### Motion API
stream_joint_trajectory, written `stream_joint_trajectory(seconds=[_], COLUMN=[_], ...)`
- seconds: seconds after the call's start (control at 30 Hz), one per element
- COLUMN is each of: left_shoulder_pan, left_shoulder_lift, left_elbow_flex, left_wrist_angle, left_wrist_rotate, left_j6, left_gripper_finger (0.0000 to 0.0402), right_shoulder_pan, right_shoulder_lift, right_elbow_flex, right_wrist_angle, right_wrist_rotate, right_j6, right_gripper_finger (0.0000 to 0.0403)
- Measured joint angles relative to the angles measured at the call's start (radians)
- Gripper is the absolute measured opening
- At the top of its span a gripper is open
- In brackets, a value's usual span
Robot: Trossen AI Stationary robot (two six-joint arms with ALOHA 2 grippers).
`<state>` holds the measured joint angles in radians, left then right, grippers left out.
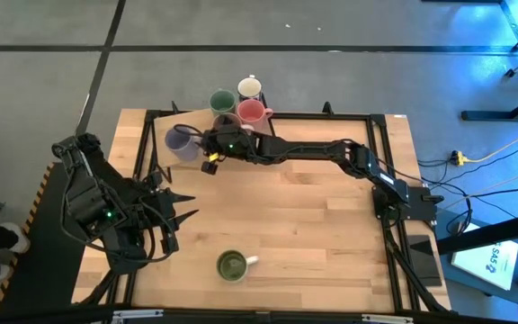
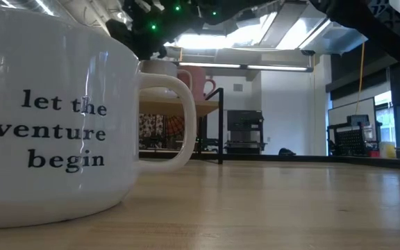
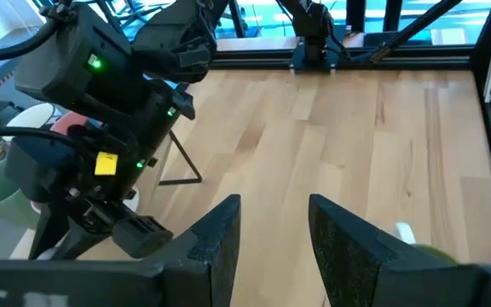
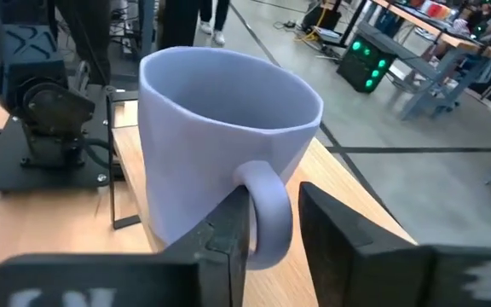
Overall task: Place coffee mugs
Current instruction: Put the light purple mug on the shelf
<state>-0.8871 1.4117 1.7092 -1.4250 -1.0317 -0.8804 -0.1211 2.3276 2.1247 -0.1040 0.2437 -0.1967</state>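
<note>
A lavender-blue mug point(image 4: 220, 145) stands upright on its base at the table's far left point(image 1: 183, 142). My right gripper point(image 4: 275, 194) reaches level to it from the right, open, with the mug's handle between its fingers. Teal-green point(image 1: 222, 101), white point(image 1: 250, 88) and pink point(image 1: 253, 112) mugs stand grouped at the far edge, just behind my right arm. A mug with a green inside and a white handle point(image 1: 232, 265) stands near the front edge. In the low view it looms large point(image 2: 47, 118). My left gripper point(image 3: 275, 243) hangs open and empty over the table's left side point(image 1: 176, 209). My right gripper has the lavender mug's handle point(image 4: 267, 213) between its two fingers, coming level from the table's right. A narrow gap shows between the handle and one finger point(image 4: 331, 226). The other finger point(image 4: 228, 230) lies right against the handle; whether it touches, I cannot tell. The mug stands upright on a raised wooden shelf.
A black metal frame point(image 1: 331, 115) runs around the tabletop. Bare wood point(image 1: 304, 216) spreads across the middle and right. My right arm point(image 1: 313, 151) stretches across the far part of the table.
</note>
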Motion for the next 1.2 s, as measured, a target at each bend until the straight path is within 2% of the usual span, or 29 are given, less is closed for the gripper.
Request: stream_joint_trajectory(seconds=[0.13,0.43,0.63,0.73,0.8,0.87,1.0,1.2], left_shoulder_pan=[0.0,0.0,-0.019,-0.027,-0.034,-0.039,-0.037,-0.036], left_shoulder_lift=[0.0,0.0,0.0,0.0,0.0,0.0,0.0,0.0], left_elbow_flex=[0.0,0.0,0.0,0.0,0.0,0.0,0.0,0.0], left_wrist_angle=[0.0,0.0,0.004,0.019,0.029,0.028,0.019,0.018], left_wrist_rotate=[0.0,0.002,-0.002,-0.012,-0.036,-0.057,-0.059,-0.08], left_j6=[0.0,0.0,-0.007,-0.008,-0.009,-0.009,-0.028,-0.057], left_gripper_finger=[0.0133,0.0133,0.0133,0.0133,0.0133,0.0133,0.0127,0.0085], right_shoulder_pan=[0.0,0.001,0.011,0.021,0.033,0.051,0.082,0.096], right_shoulder_lift=[0.0,0.0,0.001,-0.001,-0.002,0.0,0.019,0.082], right_elbow_flex=[0.0,0.012,0.118,0.186,0.202,0.202,0.199,0.196], right_wrist_angle=[0.0,-0.001,-0.043,-0.117,-0.153,-0.164,-0.144,-0.128], right_wrist_rotate=[-0.012,-0.024,-0.035,-0.049,-0.053,-0.06,-0.143,-0.166], right_j6=[-0.035,-0.044,-0.157,-0.219,-0.255,-0.284,-0.308,-0.309], right_gripper_finger=[0.0112,0.0209,0.0218,0.0204,0.0177,0.0131,0.0023,0.0005])
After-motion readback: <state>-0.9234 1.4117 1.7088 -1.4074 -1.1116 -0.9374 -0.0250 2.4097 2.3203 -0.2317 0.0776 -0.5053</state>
